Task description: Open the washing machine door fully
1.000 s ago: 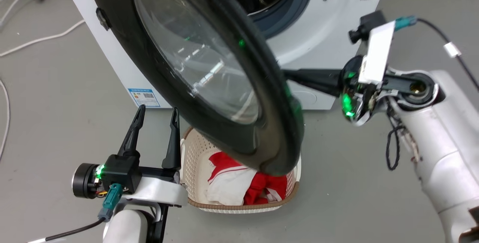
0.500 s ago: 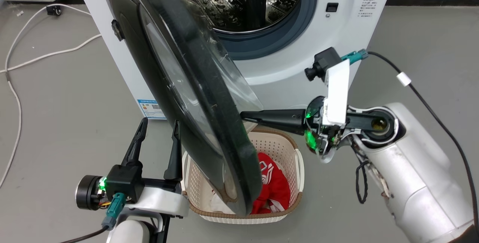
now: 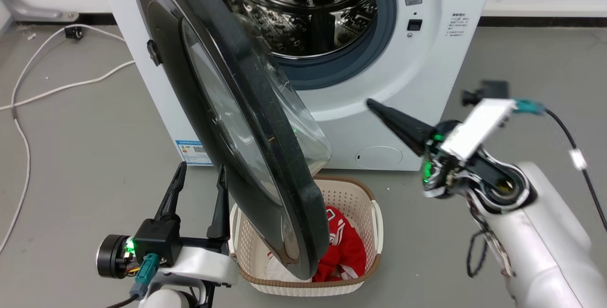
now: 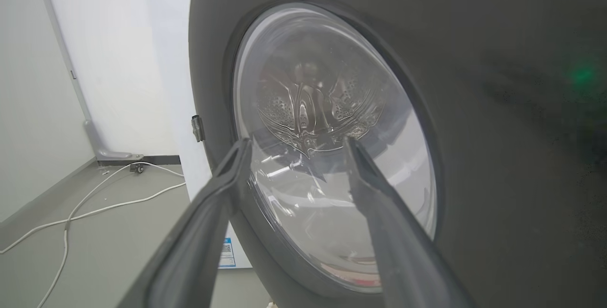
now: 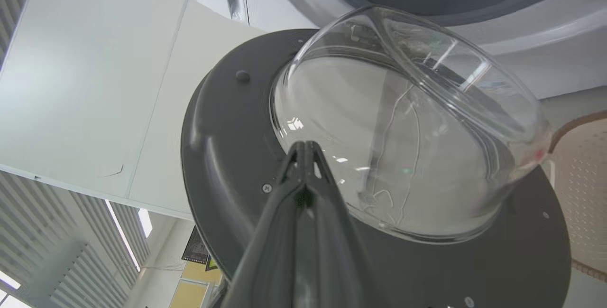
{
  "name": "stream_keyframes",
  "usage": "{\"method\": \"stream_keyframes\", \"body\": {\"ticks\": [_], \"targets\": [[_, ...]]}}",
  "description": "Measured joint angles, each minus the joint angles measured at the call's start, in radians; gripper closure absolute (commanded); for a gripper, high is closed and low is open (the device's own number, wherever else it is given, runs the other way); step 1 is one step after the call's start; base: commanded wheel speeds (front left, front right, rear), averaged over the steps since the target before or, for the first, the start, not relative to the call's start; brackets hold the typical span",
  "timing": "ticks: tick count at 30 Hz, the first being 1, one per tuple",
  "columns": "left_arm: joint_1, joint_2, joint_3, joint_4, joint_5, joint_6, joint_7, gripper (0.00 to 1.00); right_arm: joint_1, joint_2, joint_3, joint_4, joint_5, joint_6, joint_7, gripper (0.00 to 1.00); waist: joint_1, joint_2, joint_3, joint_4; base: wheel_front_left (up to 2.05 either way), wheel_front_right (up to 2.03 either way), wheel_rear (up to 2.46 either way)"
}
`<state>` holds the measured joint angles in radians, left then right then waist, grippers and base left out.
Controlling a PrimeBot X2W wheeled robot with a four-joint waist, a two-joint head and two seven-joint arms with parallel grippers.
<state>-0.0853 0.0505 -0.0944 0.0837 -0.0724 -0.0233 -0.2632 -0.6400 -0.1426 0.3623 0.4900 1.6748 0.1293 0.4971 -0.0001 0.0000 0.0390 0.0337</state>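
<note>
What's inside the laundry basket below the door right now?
Red and white clothing lies in the basket. The lower edge of the washing machine door covers much of the basket's left side, so anything there is hidden.

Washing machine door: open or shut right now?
Open. The washing machine door stands swung out at an angle, with the steel drum exposed behind it. Fully open: cannot tell.

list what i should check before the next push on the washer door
1. The washing machine door fully open: cannot tell; it stands swung well out, with the drum exposed.
2. The right gripper off the door, jaws shut: ok.
3. The left gripper empty, jaws open, beside the door's outer face: ok.
4. Gap between the door's lower edge and the laundry basket: cannot tell.
5. The white cable on the floor, away from both arms: ok.
</note>
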Motion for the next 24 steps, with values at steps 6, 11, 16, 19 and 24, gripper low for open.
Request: {"method": "stream_keyframes", "body": {"ticks": [6,11,16,19,24], "targets": [[0.02,0.0,0.015,-0.002,0.0,0.001,0.0,0.0,0.132,-0.038,-0.098,-0.034,0.001,0.0,-0.159,0.6,0.0,0.0,-0.015,-0.018,0.0,0.0,0.0],[0.027,0.0,0.028,-0.003,0.0,0.006,0.0,0.0,0.266,-0.064,-0.16,-0.085,-0.032,0.0,-0.297,0.0,0.0,0.0,-0.022,-0.029,0.0,0.0,0.0],[0.038,0.0,0.041,-0.002,0.003,0.006,0.0,0.0,0.36,-0.075,-0.161,-0.119,-0.179,0.0,-0.488,0.0,0.0,0.0,-0.026,-0.041,0.0,0.0,0.0],[0.039,0.0,0.048,-0.002,0.005,0.005,0.0,0.0,0.386,-0.096,-0.138,-0.118,-0.359,0.0,-0.638,0.0,0.0,0.0,-0.029,-0.044,0.0,0.0,0.0],[0.042,0.0,0.063,-0.002,0.007,0.006,0.0,0.0,0.394,-0.11,-0.173,-0.087,-0.748,0.001,-0.754,0.0,0.0,0.0,-0.03,-0.05,0.0,0.0,0.0]]}}
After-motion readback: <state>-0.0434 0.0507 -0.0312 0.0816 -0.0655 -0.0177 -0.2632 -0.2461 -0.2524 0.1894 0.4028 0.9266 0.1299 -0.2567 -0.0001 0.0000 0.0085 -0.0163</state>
